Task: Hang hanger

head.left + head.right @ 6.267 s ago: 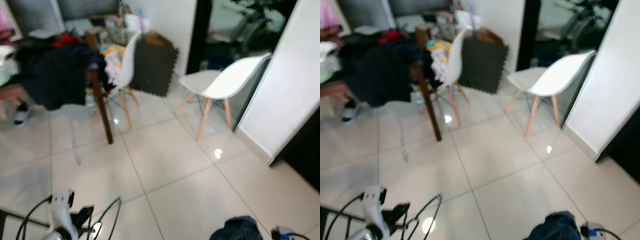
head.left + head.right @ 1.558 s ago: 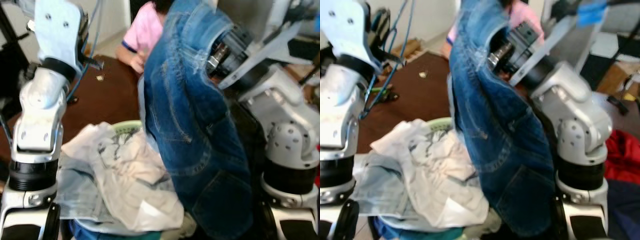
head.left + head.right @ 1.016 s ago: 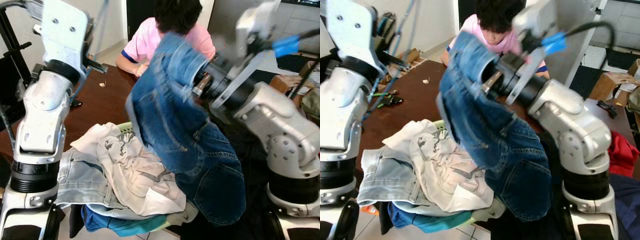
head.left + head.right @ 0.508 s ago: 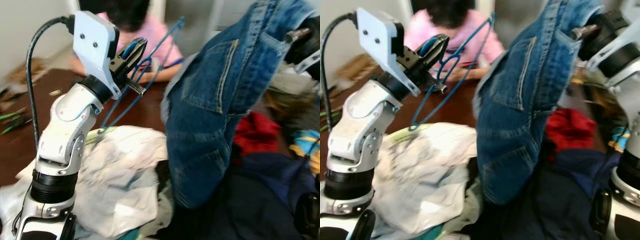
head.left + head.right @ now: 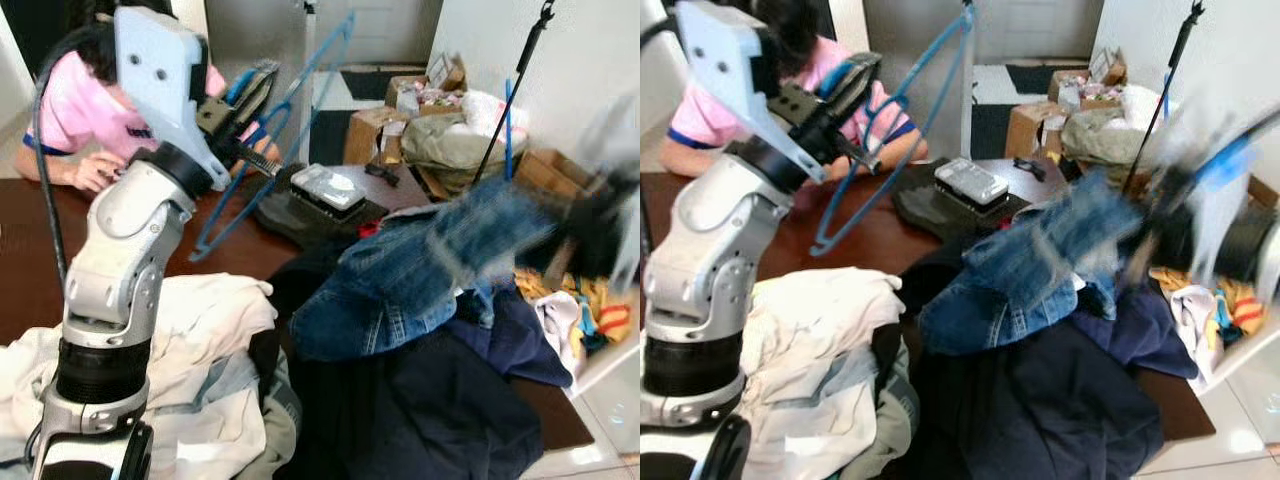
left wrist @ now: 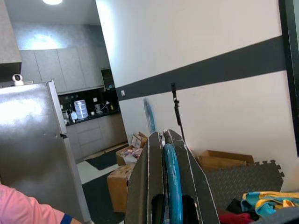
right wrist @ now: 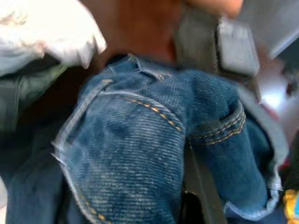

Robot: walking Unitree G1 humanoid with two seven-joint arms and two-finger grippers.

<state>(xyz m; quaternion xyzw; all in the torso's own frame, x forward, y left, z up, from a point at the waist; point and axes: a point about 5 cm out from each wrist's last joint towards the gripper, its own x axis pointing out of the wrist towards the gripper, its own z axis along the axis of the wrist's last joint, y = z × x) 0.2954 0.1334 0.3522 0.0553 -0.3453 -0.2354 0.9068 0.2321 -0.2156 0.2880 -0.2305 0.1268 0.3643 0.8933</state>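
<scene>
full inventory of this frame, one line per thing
hanger: 1, blue, held up over the table in the left gripper
jeans: 1, blue denim, draped on the dark clothes, in the right gripper
dark garments: pile, navy, table's right
pale clothes: heap, white and grey, table's left
table: 1, brown
cardboard boxes: several, brown, by the far wall
person: 1, pink shirt, seated behind the table
left gripper: shut on hanger
right gripper: shut on jeans
</scene>
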